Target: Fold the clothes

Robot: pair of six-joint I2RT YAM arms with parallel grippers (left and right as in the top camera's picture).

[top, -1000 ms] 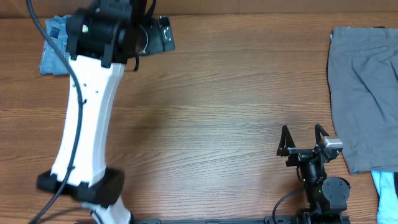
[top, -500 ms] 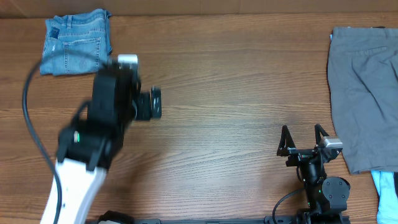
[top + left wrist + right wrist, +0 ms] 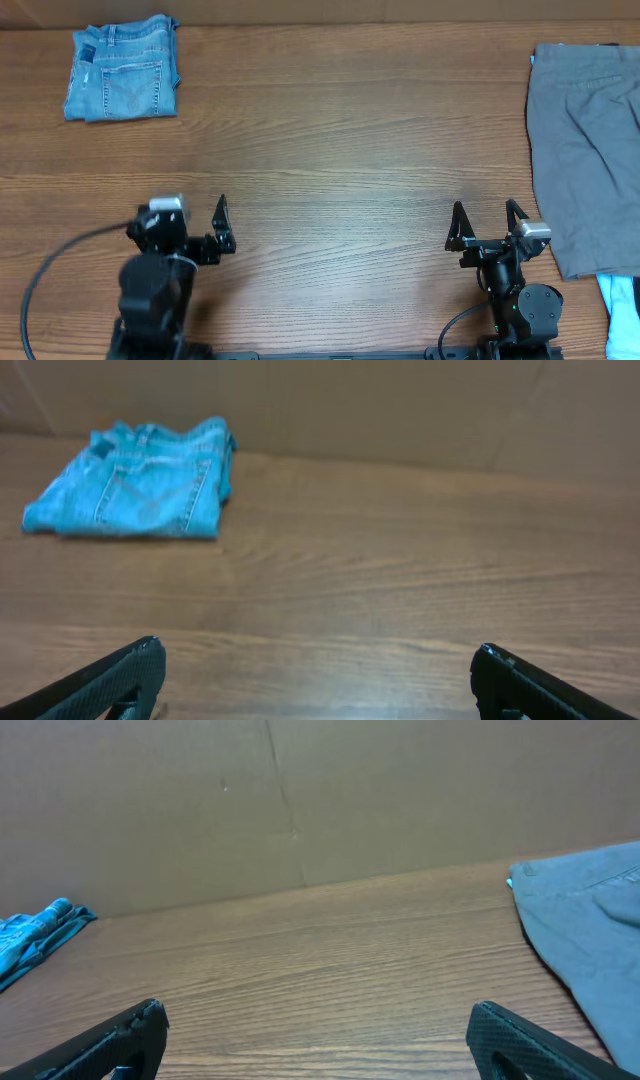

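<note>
The clothes, a pair of light blue jeans (image 3: 122, 68), lie folded into a compact rectangle at the table's far left corner, a back pocket facing up. The left wrist view has the jeans (image 3: 135, 480) well ahead and to the left. In the right wrist view only an edge of the jeans (image 3: 35, 935) shows at the far left. My left gripper (image 3: 195, 208) sits near the front edge, far from them, open and holding nothing (image 3: 315, 660). My right gripper (image 3: 485, 210) rests at the front right, also open and empty (image 3: 315, 1015).
A grey garment (image 3: 585, 140) lies spread along the right side of the table and shows in the right wrist view as grey cloth (image 3: 590, 920). A light blue cloth (image 3: 625, 310) peeks in at the bottom right corner. A brown cardboard wall (image 3: 300, 800) backs the table.
My left arm has drawn back from over the jeans at the far left to the front edge, uncovering the folded jeans. The right arm has not moved.
</note>
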